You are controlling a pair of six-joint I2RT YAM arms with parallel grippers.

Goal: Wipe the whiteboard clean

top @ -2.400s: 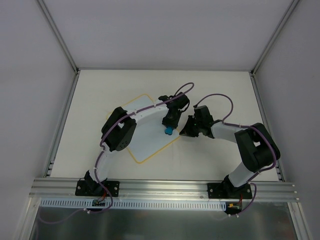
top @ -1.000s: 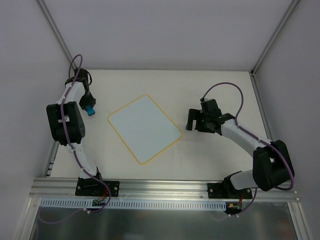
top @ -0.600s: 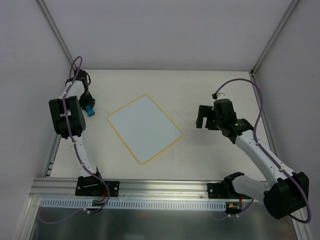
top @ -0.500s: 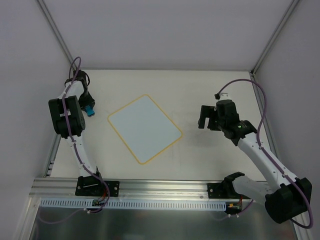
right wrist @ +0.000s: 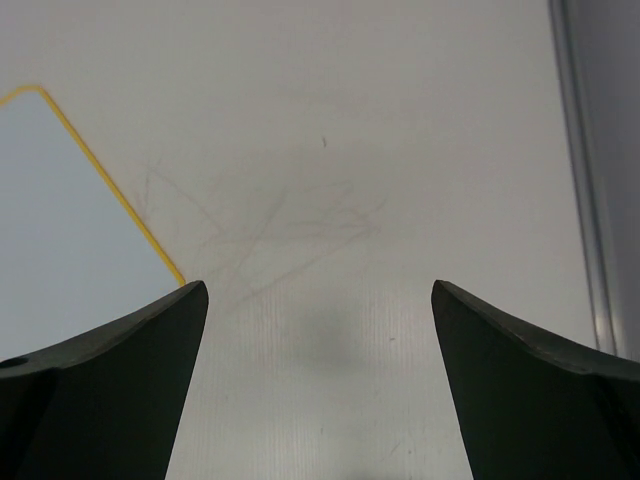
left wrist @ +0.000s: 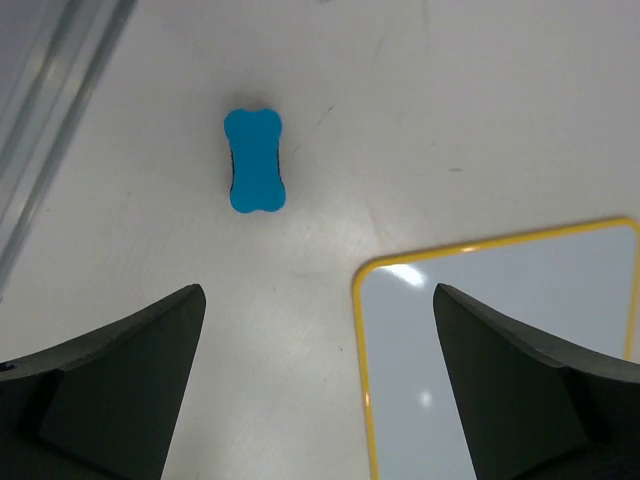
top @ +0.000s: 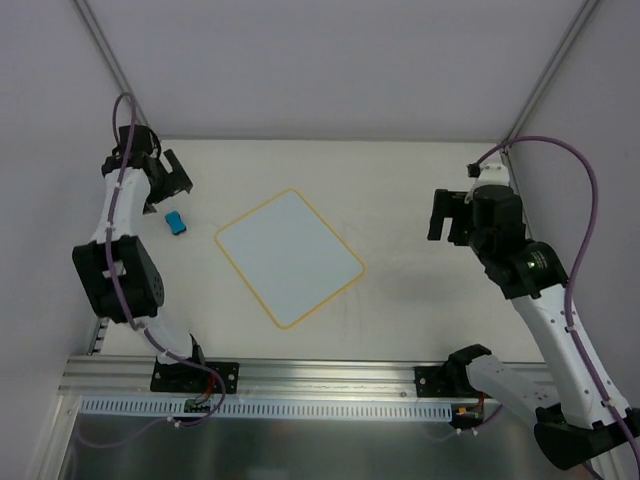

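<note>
The whiteboard (top: 289,256) lies tilted in the middle of the table, pale blue-white with a yellow border and no writing showing; one corner of the whiteboard (left wrist: 500,330) appears in the left wrist view and an edge of the whiteboard (right wrist: 70,230) in the right wrist view. A small blue eraser (top: 176,222) rests on the table to the board's left, also seen as the eraser (left wrist: 254,160) lying alone. My left gripper (top: 160,185) hovers open above and behind it, holding nothing. My right gripper (top: 447,215) is raised at the right, open and empty.
A metal rail (top: 120,250) runs along the table's left edge, and a matching rail (right wrist: 585,200) borders the right side. Faint scuff marks (right wrist: 290,225) mark the table surface right of the board. White walls enclose the back and sides.
My left gripper opened and let go of the eraser, which now lies on the table, and the arm lifted away toward the back. My right arm rose and pulled back to the right.
</note>
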